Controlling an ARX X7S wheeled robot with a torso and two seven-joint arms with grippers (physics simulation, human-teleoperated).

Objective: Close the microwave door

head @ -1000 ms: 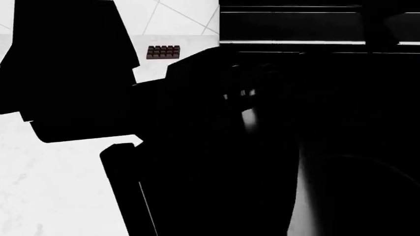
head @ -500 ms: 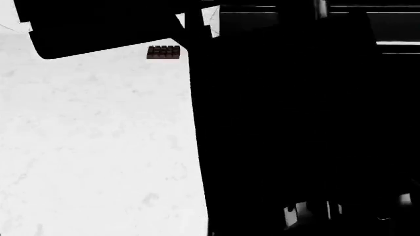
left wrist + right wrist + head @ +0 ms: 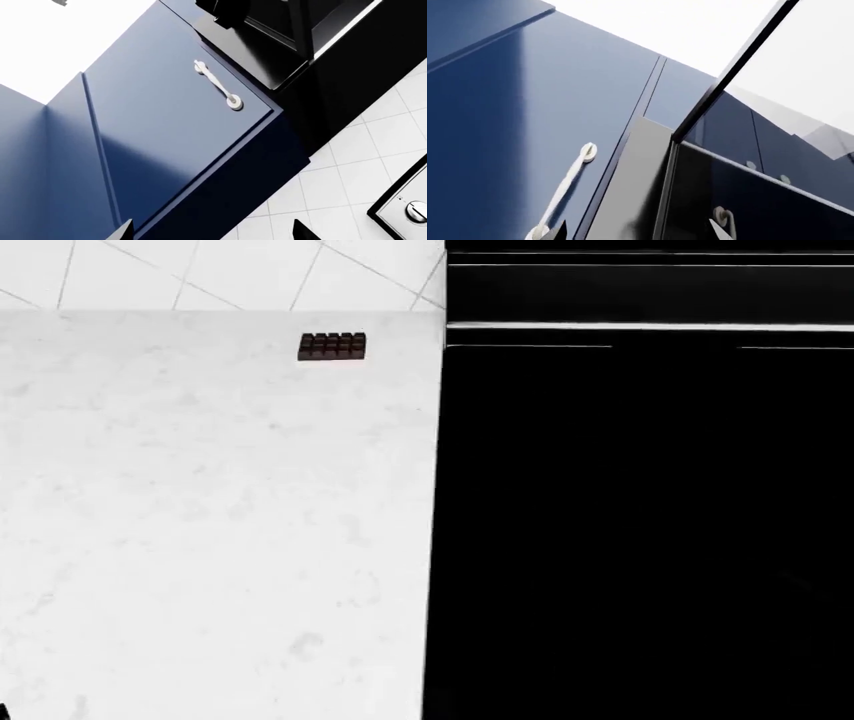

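The stove [image 3: 641,520] fills the counter's [image 3: 200,540] right side as a black mass; the microwave door's state is probably closed, though unclear. Both wrist views show blue cabinets [image 3: 167,125]. Both grippers' jaws are open. Next: verify latching.

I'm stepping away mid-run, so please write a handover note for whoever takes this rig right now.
The left tool is open and empty, facing a blue cabinet door.
The right tool is open and empty, also facing blue cabinets.
Neither arm shows in the head view.
The black mass right of the white counter is the stove; the microwave's door state cannot be told.
A chocolate bar lies untouched on the counter.
Left to do: check the door and push it shut if needed.
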